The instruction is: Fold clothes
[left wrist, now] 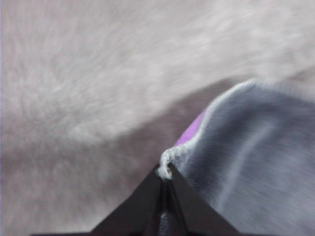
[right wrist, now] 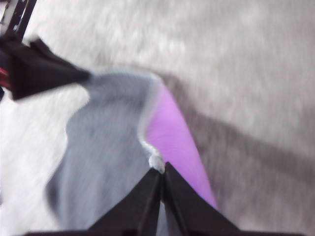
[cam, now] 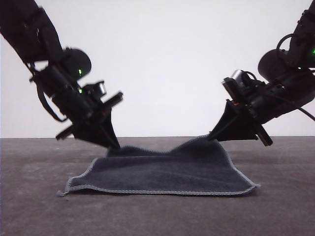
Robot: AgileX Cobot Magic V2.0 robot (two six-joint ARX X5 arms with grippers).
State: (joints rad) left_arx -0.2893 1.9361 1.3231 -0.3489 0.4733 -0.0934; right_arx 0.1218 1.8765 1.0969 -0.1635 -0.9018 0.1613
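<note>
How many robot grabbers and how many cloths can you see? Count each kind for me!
Grabbers: 2, the left gripper and the right gripper, each pinching a far corner of the cloth.
Cloths: 1, the grey cloth with a purple underside, lying on the table.
Total: 3

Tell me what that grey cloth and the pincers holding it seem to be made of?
The cloth: probably soft towel-like fabric, matte and limp, charcoal on one face, purple on the other, with a pale stitched hem. The left pincer and right pincer: hard, smooth black, likely plastic.
</note>
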